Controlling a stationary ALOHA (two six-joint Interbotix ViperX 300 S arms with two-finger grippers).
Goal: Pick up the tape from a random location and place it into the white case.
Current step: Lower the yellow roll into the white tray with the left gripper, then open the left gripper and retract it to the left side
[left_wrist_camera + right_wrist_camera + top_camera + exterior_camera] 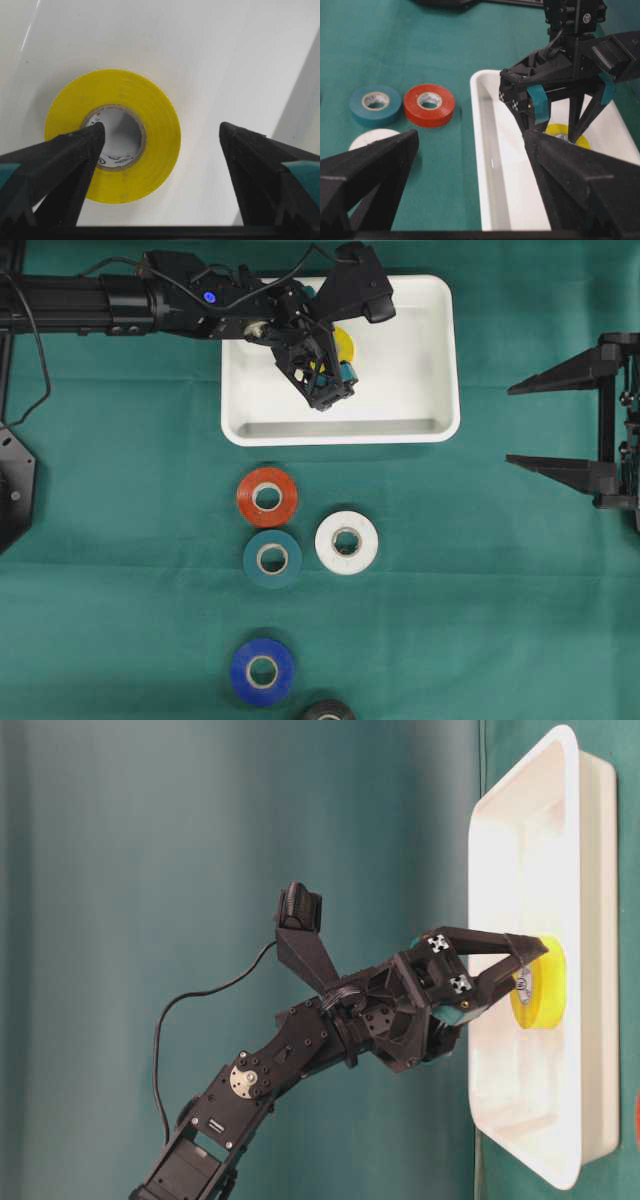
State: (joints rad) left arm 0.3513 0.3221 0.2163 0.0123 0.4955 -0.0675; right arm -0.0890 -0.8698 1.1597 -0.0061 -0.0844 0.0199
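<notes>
From overhead, the shallow white rectangular plastic case point(400, 425) sits on the green cloth-covered table point(480, 620). The left gripper point(330, 365) reaches into it over the yellow roll of tape point(343, 343), mostly hidden beneath the black fingers. The right gripper point(525, 425) waits at the right edge, jaws spread wide and empty. Below the case lie an orange tape roll point(267, 496), a teal tape roll point(272, 558), a white tape roll point(346, 542), a blue tape roll point(262, 672) and, cut by the bottom edge, a black tape roll point(328, 710).

The table-level view shows the yellow roll flat against the case floor, the left gripper's fingertips straddling it.

The left wrist view settles the grip: the jaws stand wide, one finger point(60, 165) crossing over the roll's cardboard core, the other well apart on bare white plastic. The roll appears released. Small dark print runs round the inside of the core, too small to read.

The right wrist view shows the yellow roll inside the case beneath the left gripper.

The step in hand looks like the release, with placement done. The next move calls for lifting the left gripper straight up without dragging the roll by that inner finger.
</notes>
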